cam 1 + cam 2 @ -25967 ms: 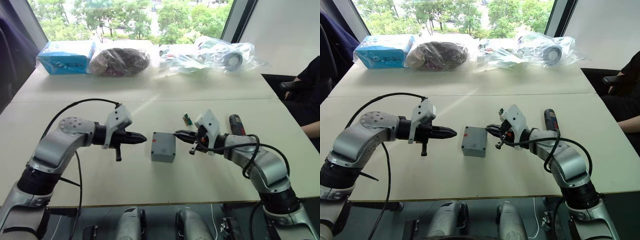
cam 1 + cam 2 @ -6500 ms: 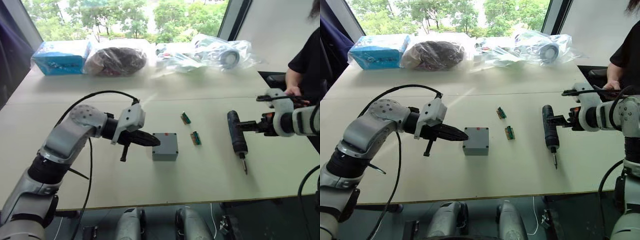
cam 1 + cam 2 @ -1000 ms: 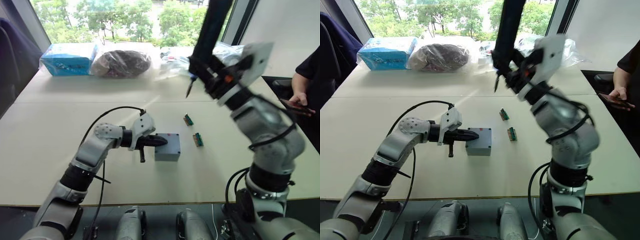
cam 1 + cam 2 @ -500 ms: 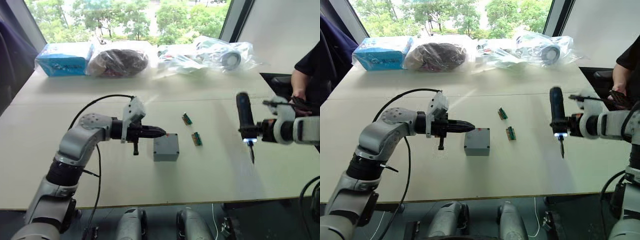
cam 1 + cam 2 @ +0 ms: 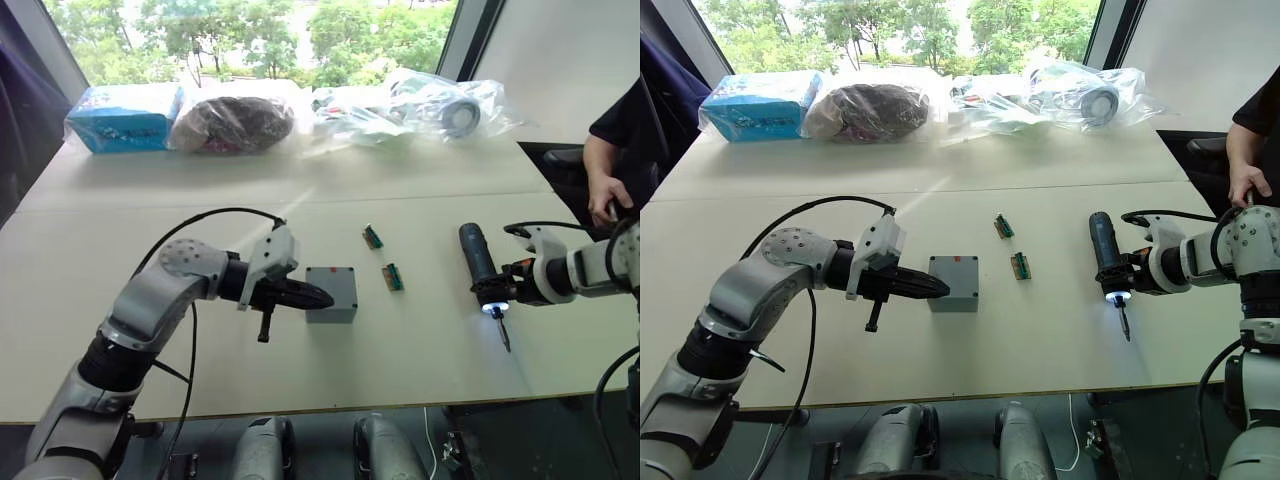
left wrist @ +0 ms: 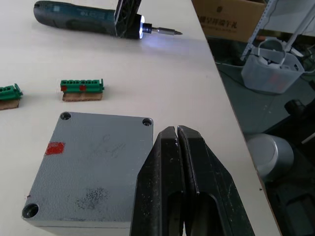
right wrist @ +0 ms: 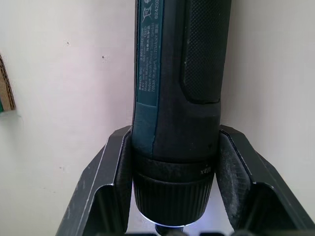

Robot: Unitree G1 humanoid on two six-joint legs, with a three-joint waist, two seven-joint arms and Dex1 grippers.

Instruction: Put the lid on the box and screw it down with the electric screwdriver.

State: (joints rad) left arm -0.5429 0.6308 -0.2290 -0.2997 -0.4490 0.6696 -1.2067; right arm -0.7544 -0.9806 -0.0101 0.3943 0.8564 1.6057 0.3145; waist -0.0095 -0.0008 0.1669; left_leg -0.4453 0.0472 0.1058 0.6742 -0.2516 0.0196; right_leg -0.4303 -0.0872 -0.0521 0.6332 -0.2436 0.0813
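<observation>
- Sitting on the table [image 5: 120, 230], the lid [image 5: 331, 287] covers the box [image 5: 331, 310], red mark up.
- Left gripper [image 6: 177, 142]: fingers pressed together, empty, tip at the lid's near-left edge.
- Right gripper [image 7: 173, 191]: jaws clamped around the electric screwdriver [image 5: 479, 266] near its lit tip, bit toward the table's front edge, well right of the box.
- Two small green parts [image 5: 392, 277] lie between them.
</observation>
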